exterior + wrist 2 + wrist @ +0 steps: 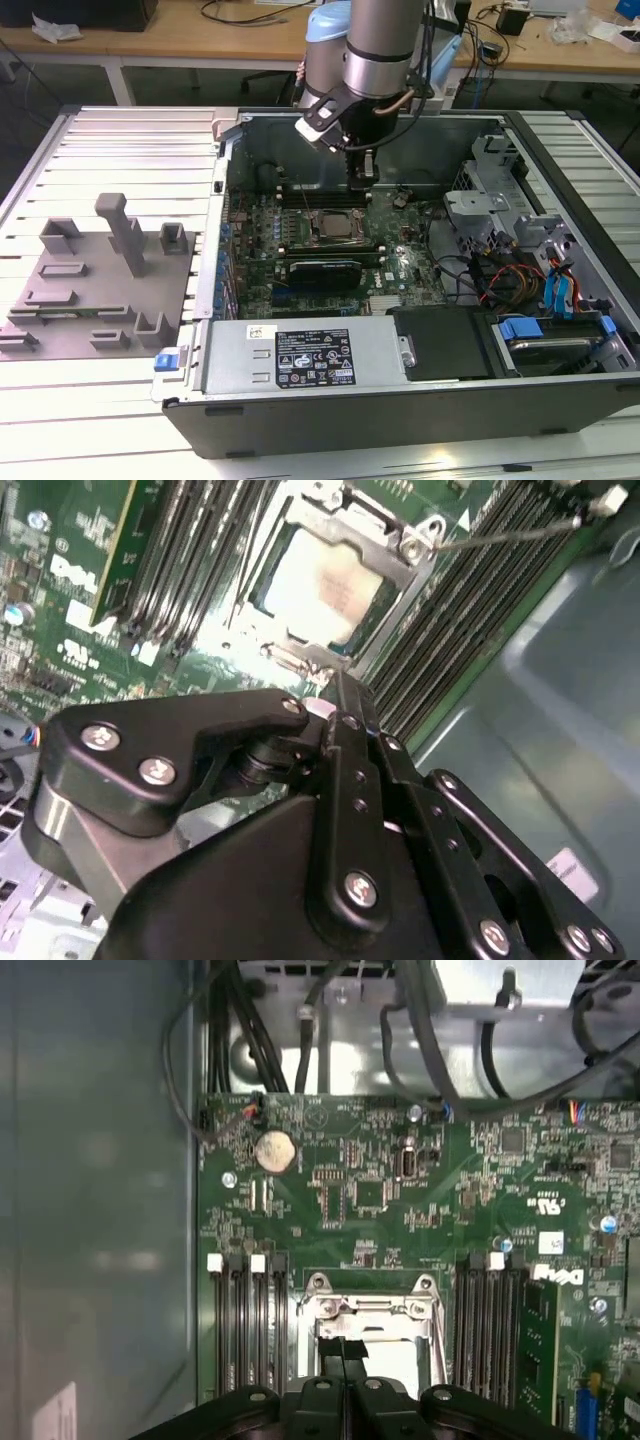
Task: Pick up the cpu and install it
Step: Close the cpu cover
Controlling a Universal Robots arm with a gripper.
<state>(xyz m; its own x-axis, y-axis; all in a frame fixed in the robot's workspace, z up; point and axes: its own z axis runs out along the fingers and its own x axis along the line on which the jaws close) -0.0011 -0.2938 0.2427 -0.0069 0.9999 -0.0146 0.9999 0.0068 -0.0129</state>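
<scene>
The cpu [334, 226] lies flat in the motherboard socket, pale silver top up, with the metal socket frame [415, 550] around it. In both wrist views it sits just beyond the fingertips, cpu [322, 583] and cpu [392, 1358]. My gripper [362, 182] hangs inside the open computer case, slightly behind the socket and a little above the board. Its black fingers are pressed together with nothing between them, gripper [336, 687], gripper [343, 1348]. A thin metal lever [512, 532] runs out from the socket's corner.
Memory slots [245, 1320] flank the socket on both sides. Cables and blue-tabbed drive bays [540, 290] fill the case at the exterior view's right. A grey fixture plate with blocks [90, 290] lies outside the case at the exterior view's left. The power supply [300, 355] spans the near side.
</scene>
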